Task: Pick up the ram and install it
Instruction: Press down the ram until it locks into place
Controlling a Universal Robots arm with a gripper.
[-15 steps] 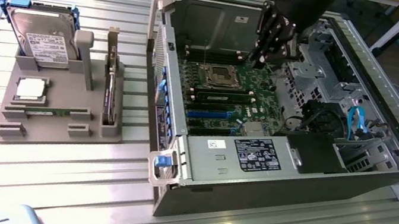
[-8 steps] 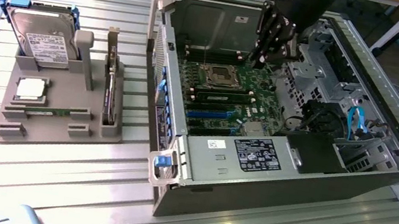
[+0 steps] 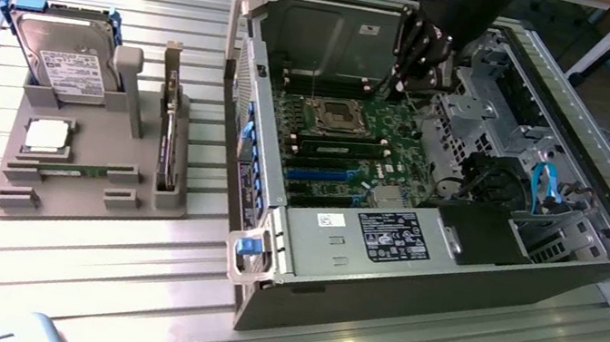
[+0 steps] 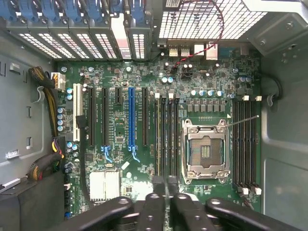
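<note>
The ram [image 3: 73,169] is a thin green stick lying flat in a front slot of the grey holder tray [image 3: 91,202] on the exterior view's left. My gripper [image 3: 416,83] hangs inside the open computer case [image 3: 436,274], far from the ram, above the motherboard [image 3: 346,141] near its rear wall. In the wrist view the black fingertips [image 4: 155,197] stand pressed together with nothing between them, and the gripper [image 4: 163,193] is over the memory slots [image 4: 166,137] beside the empty processor socket [image 4: 205,150].
The tray also holds a hard drive [image 3: 68,60], a square silver processor [image 3: 47,135] and an upright dark expansion card [image 3: 168,145]. Inside the case are blue cables [image 3: 544,186], the drive cage [image 3: 546,237] and blue card latches [image 4: 72,12]. The slatted metal table [image 3: 79,282] surrounds everything.
</note>
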